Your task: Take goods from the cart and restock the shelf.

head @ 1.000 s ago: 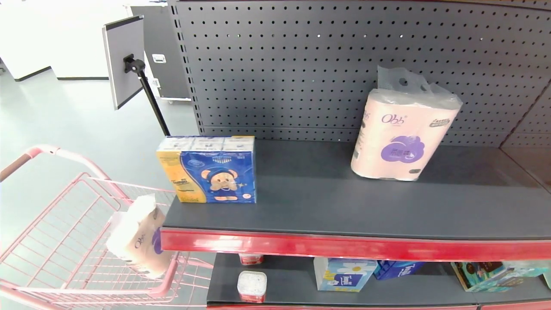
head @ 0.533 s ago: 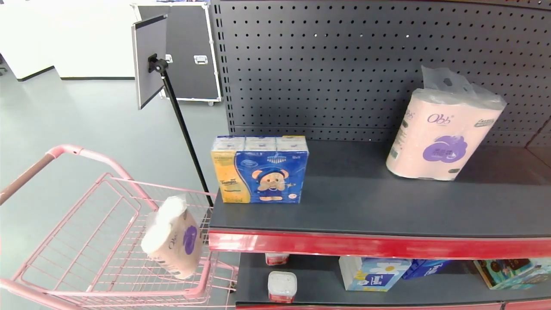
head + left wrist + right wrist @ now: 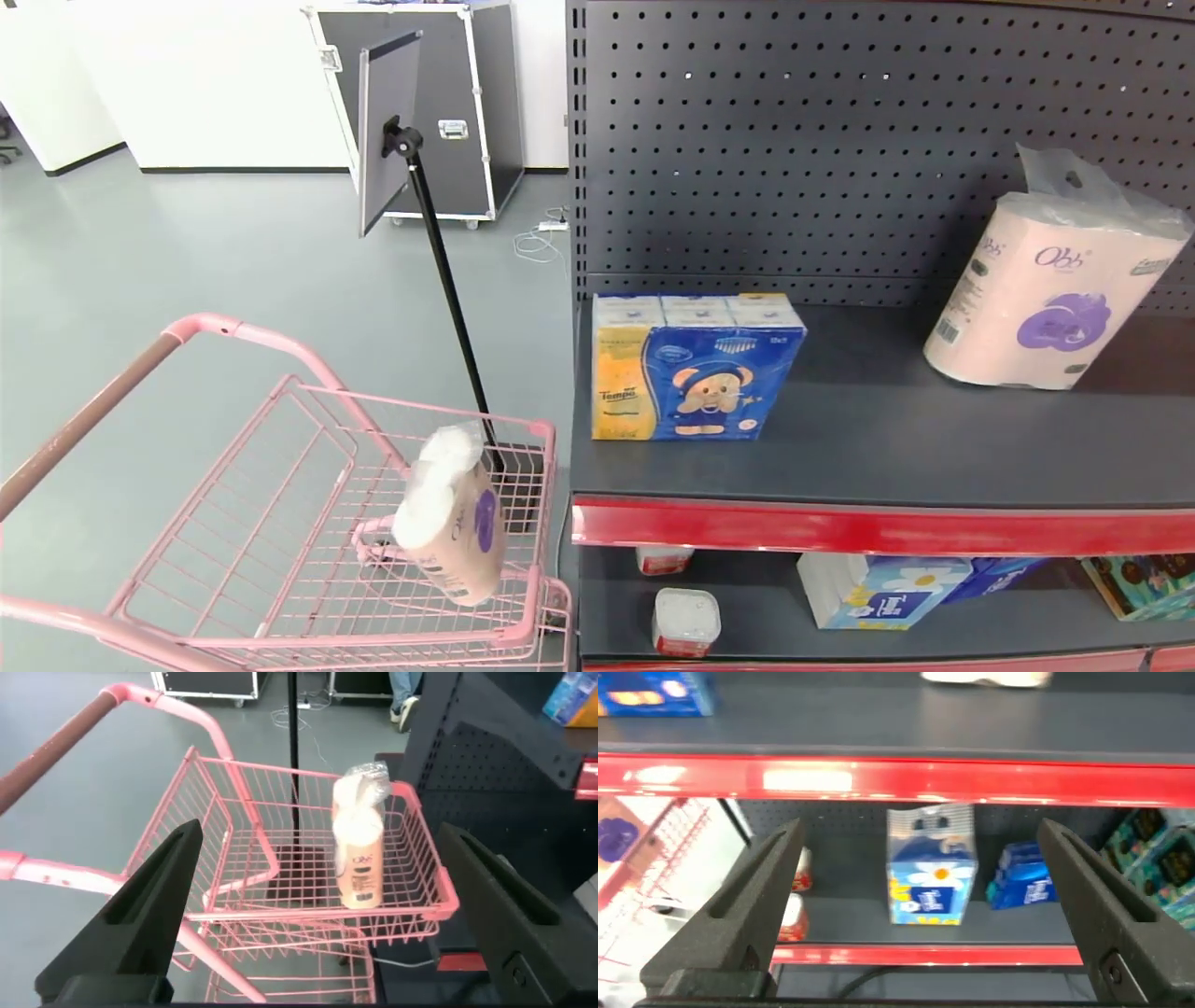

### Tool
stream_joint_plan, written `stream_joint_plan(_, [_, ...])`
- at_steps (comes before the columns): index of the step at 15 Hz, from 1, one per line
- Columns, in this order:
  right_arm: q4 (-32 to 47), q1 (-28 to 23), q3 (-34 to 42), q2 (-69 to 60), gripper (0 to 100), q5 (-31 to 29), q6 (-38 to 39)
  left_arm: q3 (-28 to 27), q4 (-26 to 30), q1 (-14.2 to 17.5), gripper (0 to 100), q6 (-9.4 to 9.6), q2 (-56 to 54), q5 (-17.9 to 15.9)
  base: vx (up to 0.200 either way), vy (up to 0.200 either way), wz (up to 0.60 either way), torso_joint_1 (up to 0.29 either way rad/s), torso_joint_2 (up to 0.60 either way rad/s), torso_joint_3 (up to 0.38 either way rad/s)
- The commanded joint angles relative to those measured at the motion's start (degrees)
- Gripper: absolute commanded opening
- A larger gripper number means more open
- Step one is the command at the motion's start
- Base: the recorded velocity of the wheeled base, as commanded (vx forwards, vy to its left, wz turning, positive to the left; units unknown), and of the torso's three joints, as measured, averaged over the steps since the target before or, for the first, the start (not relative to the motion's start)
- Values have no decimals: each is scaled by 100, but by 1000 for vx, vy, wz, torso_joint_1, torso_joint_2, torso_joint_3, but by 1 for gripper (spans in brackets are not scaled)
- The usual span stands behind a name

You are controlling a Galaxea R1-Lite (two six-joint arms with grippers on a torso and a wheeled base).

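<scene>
Restock, fetch stage: nothing lifted yet.
Head: roll pack (image 3: 453, 532) upright in pink cart (image 3: 233, 331), beside shelf (image 3: 840, 457). Left wrist: left hand (image 3: 318, 840) wide, empty, facing pack; next, descend and clamp. Right wrist: right hand (image 3: 920, 831) wide, empty, facing lower shelf.

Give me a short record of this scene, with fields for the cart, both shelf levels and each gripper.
cart: pink cart at the shelf's left end, holding one pink roll pack, upright by the side toward the shelf
upper shelf: blue tissue pack near the left end; second roll pack far right, against the pegboard
lower shelf: white tub, blue-and-white tissue box
left gripper: open, facing the cart
right gripper: open, facing the lower shelf
</scene>
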Motion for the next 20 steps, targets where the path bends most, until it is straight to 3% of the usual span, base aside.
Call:
stream_joint_plan(1, [-1, 0, 1, 2, 100, -2, -4, 1, -4, 0, 100, -2, 7, 0, 0, 0, 0, 0, 0, 0])
stream_joint_plan(12, [-1, 0, 1, 2, 100, -2, -4, 1, -4, 0, 100, -2, 7, 0, 0, 0, 0, -4, 5, 5])
stream_joint_plan(20, [-1, 0, 1, 2, 100, 7, -4, 1, -4, 0, 100, -2, 7, 0, 0, 0, 0, -132, 354, 212])
